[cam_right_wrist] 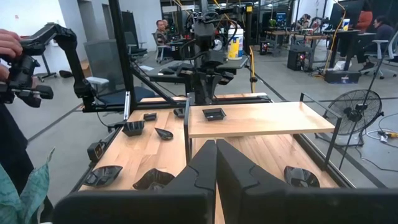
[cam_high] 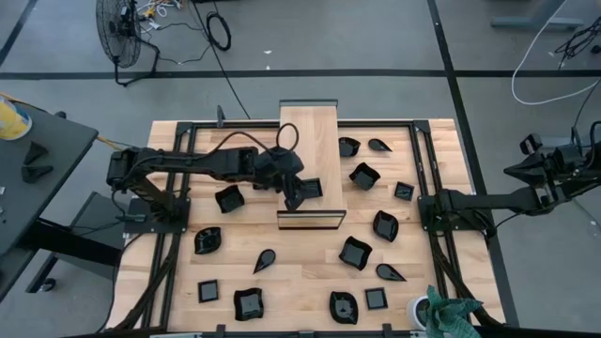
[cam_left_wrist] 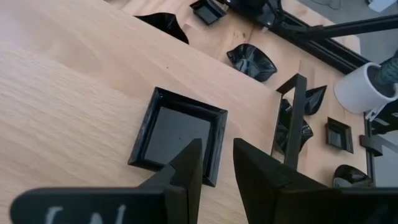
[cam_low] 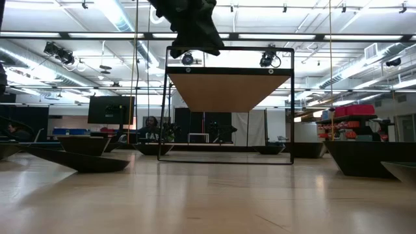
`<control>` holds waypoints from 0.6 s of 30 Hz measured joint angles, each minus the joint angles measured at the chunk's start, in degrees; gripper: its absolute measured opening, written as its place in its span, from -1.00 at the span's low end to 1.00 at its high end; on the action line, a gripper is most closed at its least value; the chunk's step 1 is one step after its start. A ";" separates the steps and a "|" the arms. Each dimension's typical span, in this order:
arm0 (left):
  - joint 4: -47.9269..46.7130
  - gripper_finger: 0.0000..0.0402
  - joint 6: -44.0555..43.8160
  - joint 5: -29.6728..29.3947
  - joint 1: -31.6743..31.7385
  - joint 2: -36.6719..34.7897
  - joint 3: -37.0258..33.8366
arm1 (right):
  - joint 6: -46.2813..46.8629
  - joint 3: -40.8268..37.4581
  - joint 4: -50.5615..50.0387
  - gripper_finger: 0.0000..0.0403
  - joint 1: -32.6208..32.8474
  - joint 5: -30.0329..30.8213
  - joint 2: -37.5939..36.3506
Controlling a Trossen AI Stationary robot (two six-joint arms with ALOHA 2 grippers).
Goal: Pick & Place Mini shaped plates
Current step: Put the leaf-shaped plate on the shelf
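Occlusion is spoiling much of the low view: the left arm is showing only as a dark mass at the top edge, the raised wooden board (cam_low: pixel 227 91) is presenting just its underside, and the mini shaped plates (cam_low: pixel 78 159) are reading as flat dark wedges along the tabletop; in the high view the left gripper (cam_high: pixel 294 192) is covering part of the square plate (cam_high: pixel 310 189) it is hanging over. That plate is lying flat on the board's top, near the board's front end; the left wrist view is showing the fingers (cam_left_wrist: pixel 186 171) slightly parted, their tips at the plate's near rim (cam_left_wrist: pixel 180 134), but whether they are touching or gripping it is hard to judge from this angle. The left arm is reaching out from its base across the table (cam_high: pixel 300 282), elbow bent, wrist angled down onto the board. The remaining plates are sitting scattered on the table around the board. The right arm is waiting off the table's right side, the right gripper (cam_right_wrist: pixel 216 163) pressed closed and empty.
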 joint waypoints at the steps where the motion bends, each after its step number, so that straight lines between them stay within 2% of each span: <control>1: -0.20 -0.53 -0.30 -0.11 0.00 0.00 0.00 | 0.00 -0.01 0.00 -0.95 0.00 0.00 0.00; 10: -9.22 -0.53 -1.80 -0.81 1.87 -3.13 0.04 | 0.00 -0.02 -0.01 -0.95 0.00 0.00 0.00; 18: -20.59 -0.53 -2.30 -9.74 4.67 -8.10 0.04 | 0.00 0.02 0.23 -0.95 0.00 0.01 0.00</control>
